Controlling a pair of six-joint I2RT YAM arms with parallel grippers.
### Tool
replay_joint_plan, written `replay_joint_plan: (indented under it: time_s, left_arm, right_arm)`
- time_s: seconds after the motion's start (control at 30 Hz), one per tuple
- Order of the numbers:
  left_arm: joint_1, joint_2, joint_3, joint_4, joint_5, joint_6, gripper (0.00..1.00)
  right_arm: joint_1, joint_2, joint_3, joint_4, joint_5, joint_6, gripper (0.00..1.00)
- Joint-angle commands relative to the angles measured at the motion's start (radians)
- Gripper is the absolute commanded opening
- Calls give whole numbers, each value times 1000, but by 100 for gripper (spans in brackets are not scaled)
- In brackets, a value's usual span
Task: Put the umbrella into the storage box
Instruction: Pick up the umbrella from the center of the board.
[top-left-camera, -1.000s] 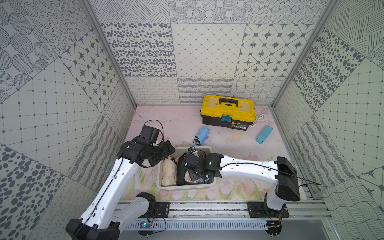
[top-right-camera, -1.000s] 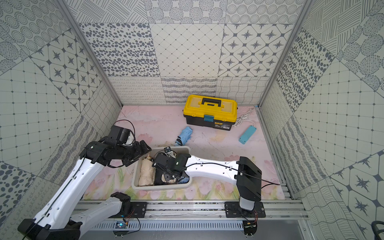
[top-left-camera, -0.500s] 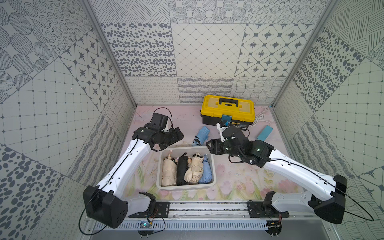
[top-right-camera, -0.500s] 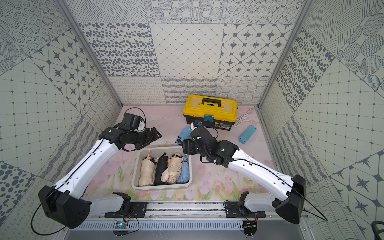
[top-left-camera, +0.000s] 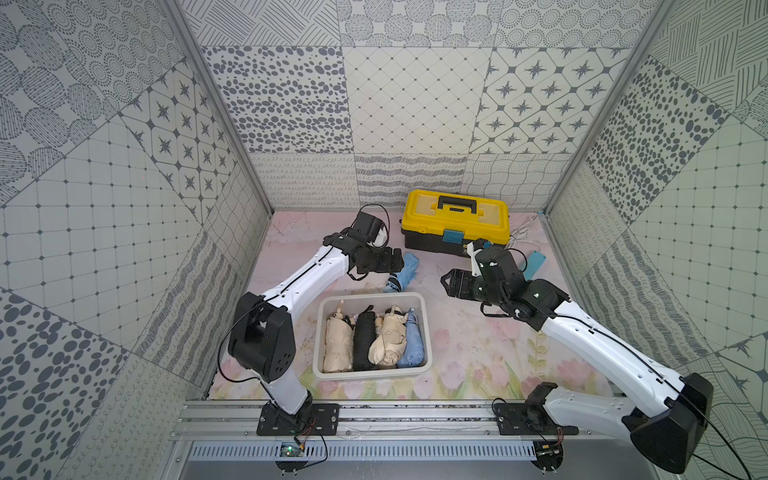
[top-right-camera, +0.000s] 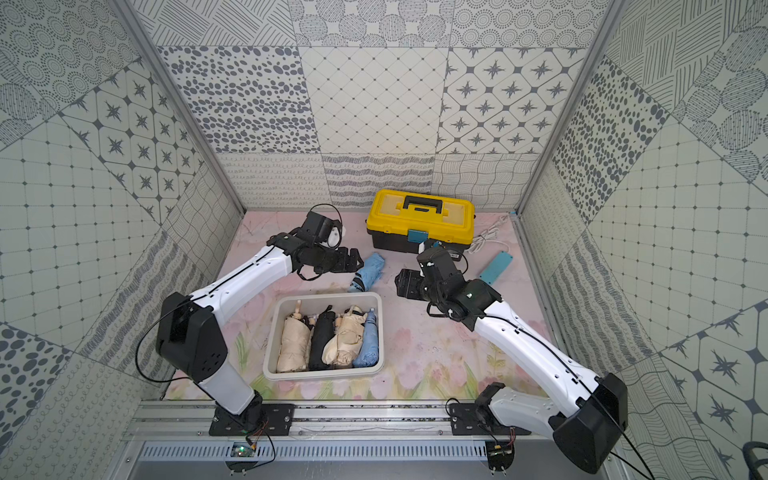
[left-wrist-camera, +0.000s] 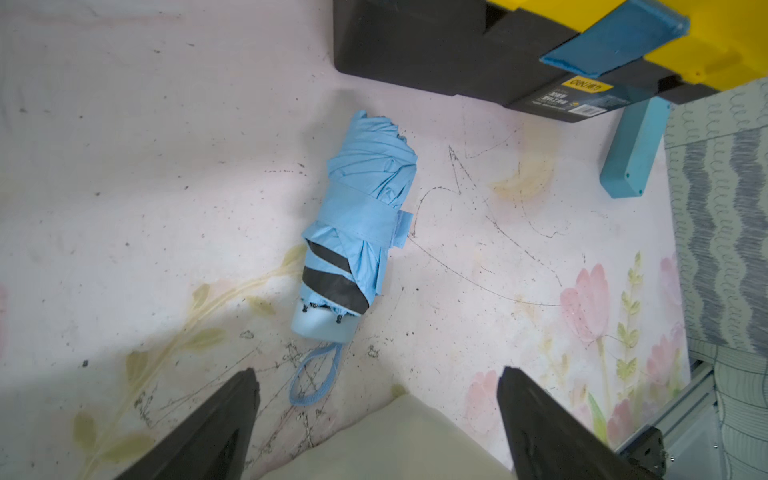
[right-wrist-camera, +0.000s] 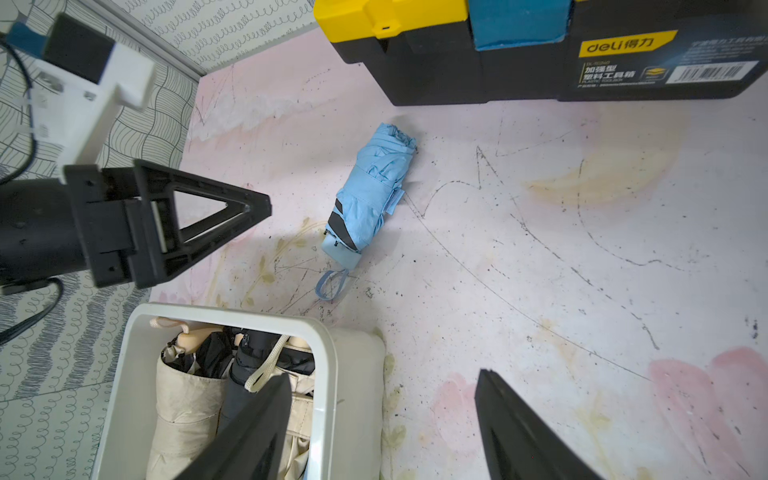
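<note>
**Toward the mat's far edge, one blue umbrella waits outside the box**

A folded light-blue umbrella lies flat on the flowered mat. It sits between the yellow-lidded toolbox at the far edge and the white storage box near the front edge, touching neither. Four folded umbrellas fill the box side by side, so this one probably goes on top. Both arms face it from opposite sides, but only the left is seemingly lining up a pickup. The left gripper hovers just beside it, fingers spread wide and empty. The right gripper sits farther off, fingers apart, holding nothing.
</note>
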Motion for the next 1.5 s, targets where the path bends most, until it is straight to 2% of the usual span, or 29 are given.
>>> replay_joint_plan:
  time_s: [0.0,0.33,0.8,1.0,1.17,1.47]
  left_arm:
    - [-23,125,102,42,-21,183,96]
    - [-53,365,302,-42,-101,318,98]
    - [-65,508,371,-47,-192,372,99]
    - [-65,531,371,-33,-204,394,88]
    - [-65,539,368,-20,-211,403,69]
    - [-65,484,335,7,-234,414,46]
  right_arm:
    - [-11,-23,-11,38,-9,14,76]
    - [-25,-61,-31,23,13,31,76]
    - [-27,-83,-35,3,27,42,76]
    - [-27,-80,-30,3,27,42,76]
    - [-28,-86,-31,1,34,45,76]
    - [-28,-96,-26,1,53,43,75]
